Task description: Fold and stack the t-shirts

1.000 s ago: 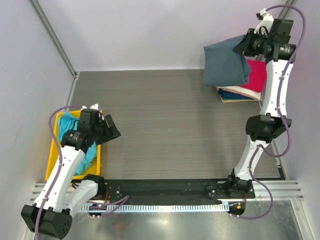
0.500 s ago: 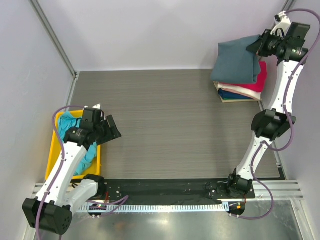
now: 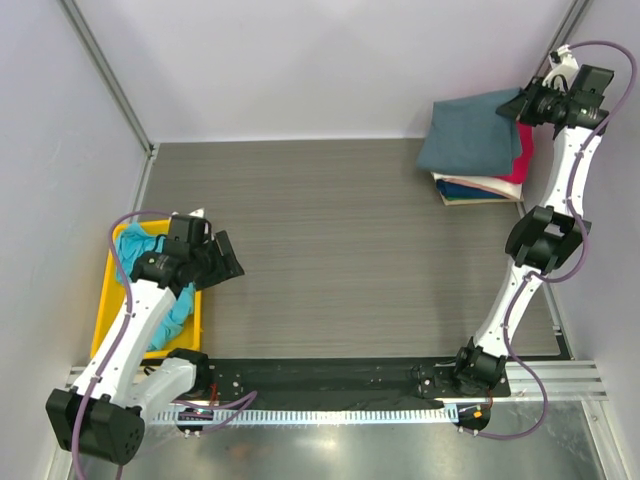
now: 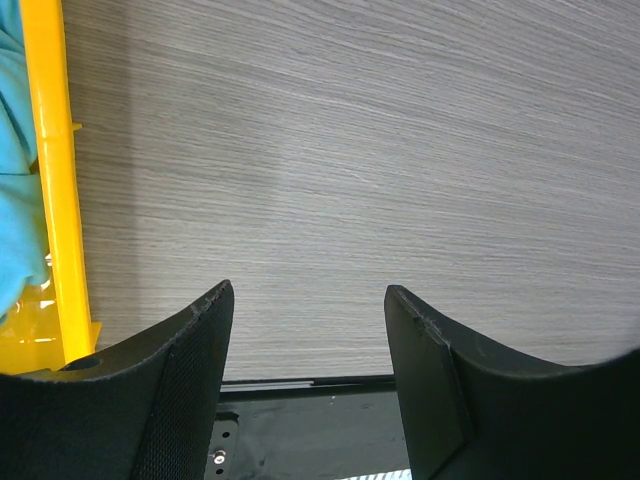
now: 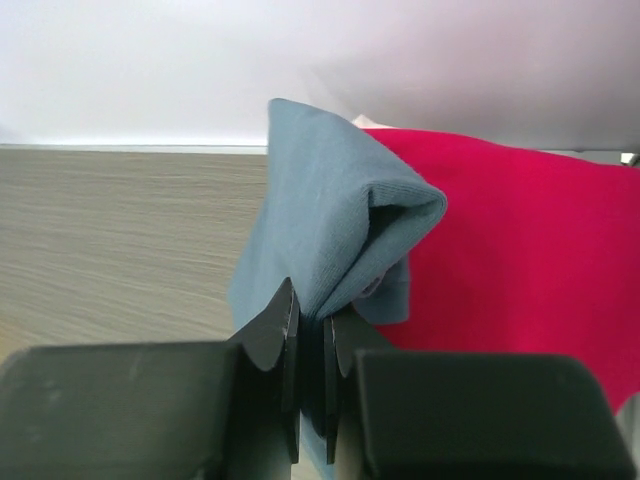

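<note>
Slate grey-blue t-shirt (image 3: 468,135) — clamped in right tool (image 5: 312,335) — tops crimson tee (image 5: 520,250), far-right corner of worktop (image 3: 350,220); left tool (image 4: 308,290) gapes empty.

Middle of table (image 3: 340,230): bare, open for passing.
Far right corner: stack of t-shirts (image 3: 470,140) fills it.
Left edge: yellow bin (image 3: 101,310) stands in the way.
</note>
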Robot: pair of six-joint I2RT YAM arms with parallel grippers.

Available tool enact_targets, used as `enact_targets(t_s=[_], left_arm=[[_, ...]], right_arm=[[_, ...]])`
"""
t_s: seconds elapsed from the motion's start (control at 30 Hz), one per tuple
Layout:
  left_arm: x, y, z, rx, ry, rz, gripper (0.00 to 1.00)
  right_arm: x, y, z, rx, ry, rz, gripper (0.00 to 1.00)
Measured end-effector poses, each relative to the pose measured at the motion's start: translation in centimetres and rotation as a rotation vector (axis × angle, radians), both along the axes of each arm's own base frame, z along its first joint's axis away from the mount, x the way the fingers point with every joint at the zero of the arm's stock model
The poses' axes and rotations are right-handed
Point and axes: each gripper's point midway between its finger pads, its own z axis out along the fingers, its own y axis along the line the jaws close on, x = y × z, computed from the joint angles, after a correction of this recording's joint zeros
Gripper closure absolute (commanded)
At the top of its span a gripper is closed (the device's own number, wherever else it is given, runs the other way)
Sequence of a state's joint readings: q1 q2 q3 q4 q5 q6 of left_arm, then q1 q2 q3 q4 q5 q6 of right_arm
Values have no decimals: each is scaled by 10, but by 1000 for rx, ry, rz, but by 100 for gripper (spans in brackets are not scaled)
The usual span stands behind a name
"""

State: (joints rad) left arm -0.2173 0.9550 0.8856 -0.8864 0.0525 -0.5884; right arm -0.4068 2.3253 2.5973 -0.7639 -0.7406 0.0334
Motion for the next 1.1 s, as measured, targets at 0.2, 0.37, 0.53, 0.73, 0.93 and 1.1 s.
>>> enact_targets(t_s=[0.2,0.37,0.53,0.73,0.93,1.1], left_arm=[[0,-1,-3,2,13,-3,37],[0,-1,-3,2,14,-3,37],[0,-1,-4,3,19,-4,37],[0,-1,-4,2,18,-4,37],[1,-2,-3,2,15,-5,37],[2,-2,-3,0,12,-5,37]], right_arm=[[10,-28,-16,-73,-6,-72,92],[26,-61,-40,-149,1,-175,92],[36,-91,-74,-223,29,-275,92],[51,-114,-111,-290,13,-345,93],[70,-127,-151,-358,-6,-380,92],[81,-128,-153,-412,-65,-375,82]])
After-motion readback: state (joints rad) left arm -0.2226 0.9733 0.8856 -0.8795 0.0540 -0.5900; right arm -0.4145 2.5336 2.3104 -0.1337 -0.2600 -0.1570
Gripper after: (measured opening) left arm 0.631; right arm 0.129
